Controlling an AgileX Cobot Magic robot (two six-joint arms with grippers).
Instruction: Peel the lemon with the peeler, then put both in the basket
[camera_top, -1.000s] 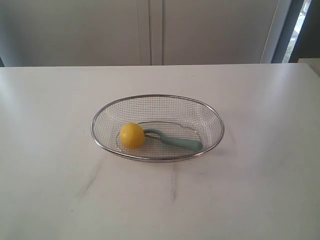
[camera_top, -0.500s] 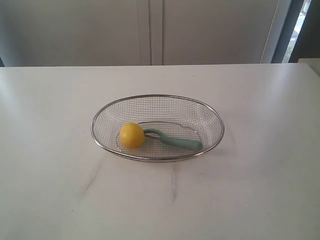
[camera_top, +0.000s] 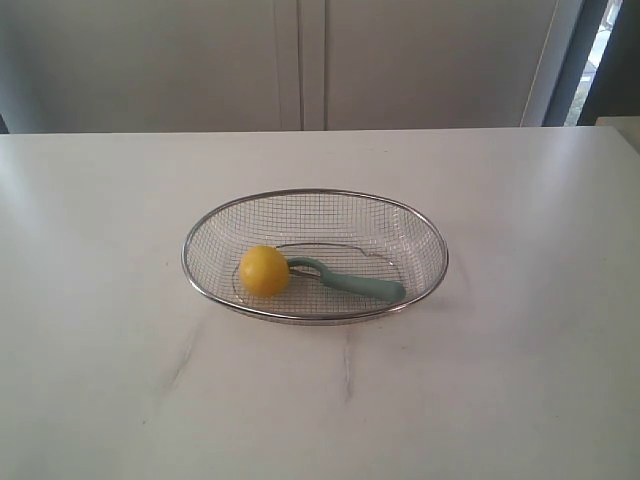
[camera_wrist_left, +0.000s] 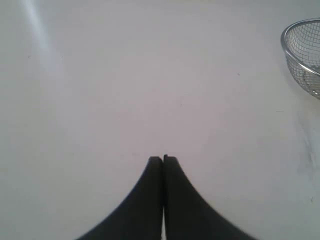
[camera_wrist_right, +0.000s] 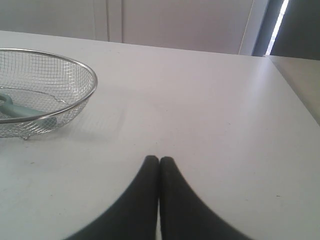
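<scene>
The silver wire basket (camera_top: 432, 236) stands in the middle of the white table. Inside it lies the yellow lemon (camera_top: 264, 270) at its left end, touching the loop head of the teal peeler (camera_top: 352, 283), whose handle points right. Neither arm shows in the exterior view. My left gripper (camera_wrist_left: 163, 159) is shut and empty over bare table, with the basket's rim (camera_wrist_left: 289, 54) far off at the frame edge. My right gripper (camera_wrist_right: 159, 160) is shut and empty too, well apart from the basket (camera_wrist_right: 80, 106), where part of the peeler (camera_wrist_right: 20, 111) shows. The lemon is out of both wrist views.
The white table (camera_top: 520, 380) has faint grey veins in front of the basket. Pale cabinet doors (camera_top: 300, 60) stand behind the table's far edge, and a dark opening (camera_top: 610, 60) sits at the back right. The table's right edge (camera_wrist_right: 295, 95) shows in the right wrist view.
</scene>
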